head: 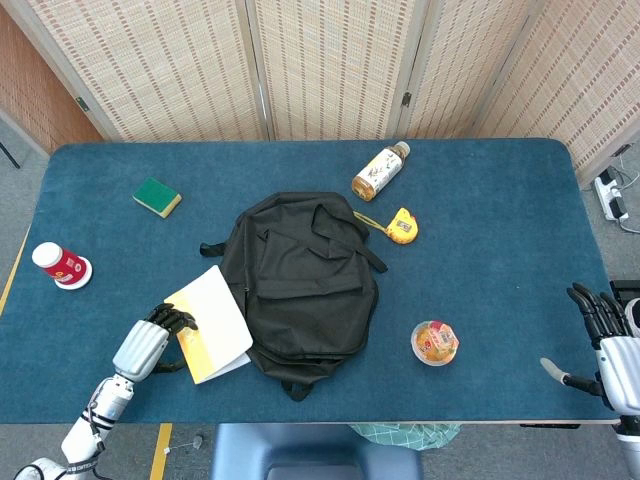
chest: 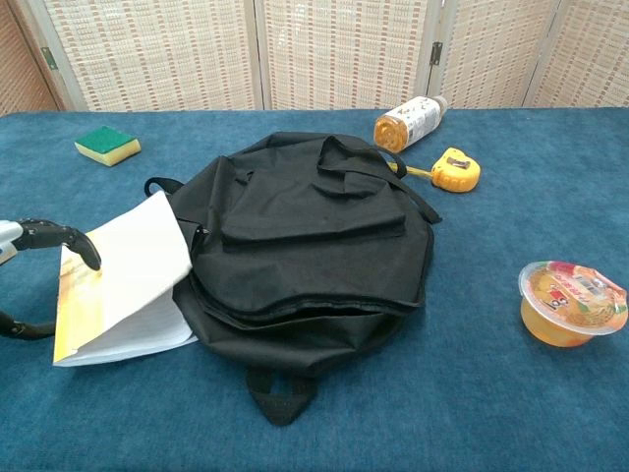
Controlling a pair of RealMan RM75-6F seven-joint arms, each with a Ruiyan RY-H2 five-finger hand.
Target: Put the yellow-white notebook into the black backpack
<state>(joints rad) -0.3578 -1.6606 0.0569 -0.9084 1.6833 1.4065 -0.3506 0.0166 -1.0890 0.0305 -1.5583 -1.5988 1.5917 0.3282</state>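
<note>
The black backpack [head: 300, 280] lies flat in the middle of the blue table [head: 480, 220]; it also fills the centre of the chest view as backpack [chest: 314, 236]. The yellow-white notebook [head: 210, 322] leans against the pack's left side, its yellow spine edge raised and its right edge tucked at the pack's side opening. My left hand [head: 150, 342] grips that yellow edge, fingers [chest: 59, 238] on top and thumb underneath the notebook [chest: 123, 280]. My right hand [head: 608, 345] hangs off the table's right front corner, fingers spread, holding nothing.
A green sponge [head: 157, 197] and a red cup [head: 60, 265] sit at the left. A tea bottle [head: 379, 171] and a yellow tape measure [head: 402, 226] lie behind the pack. A jelly cup [head: 434, 342] stands to its right.
</note>
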